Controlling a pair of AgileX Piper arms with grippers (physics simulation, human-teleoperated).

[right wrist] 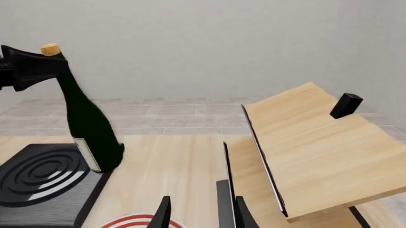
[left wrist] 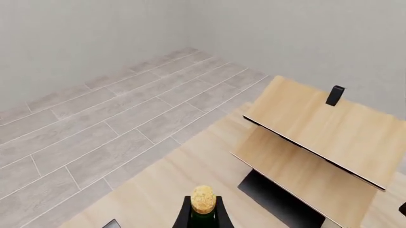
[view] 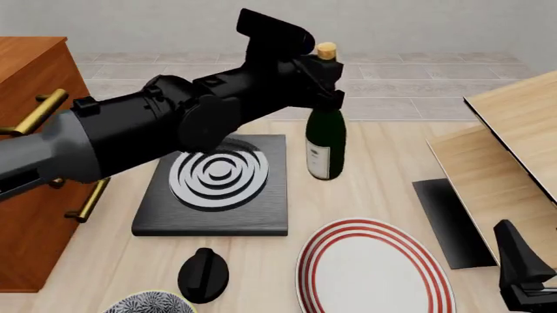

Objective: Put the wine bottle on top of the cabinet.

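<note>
The dark green wine bottle (view: 327,134) with a tan cork and white label stands by the right edge of a black ringed pad. My left gripper (view: 324,77) is shut on its slim neck just under the cork. The left wrist view shows the cork (left wrist: 203,198) between that gripper's (left wrist: 203,214) dark fingers. In the right wrist view the bottle (right wrist: 89,128) leans a little; I cannot tell whether its base touches the table. The reddish-brown cabinet (view: 30,98) with brass handles stands at the far left. My right gripper (right wrist: 203,216) hangs open at the near right (view: 522,277), holding nothing.
A black pad with white rings (view: 218,179) lies left of the bottle. A red-striped plate (view: 374,274), a black knob-like object (view: 203,274) and a patterned bowl (view: 143,303) sit near the front. Pale wood panels with black edges (view: 513,150) fill the right side.
</note>
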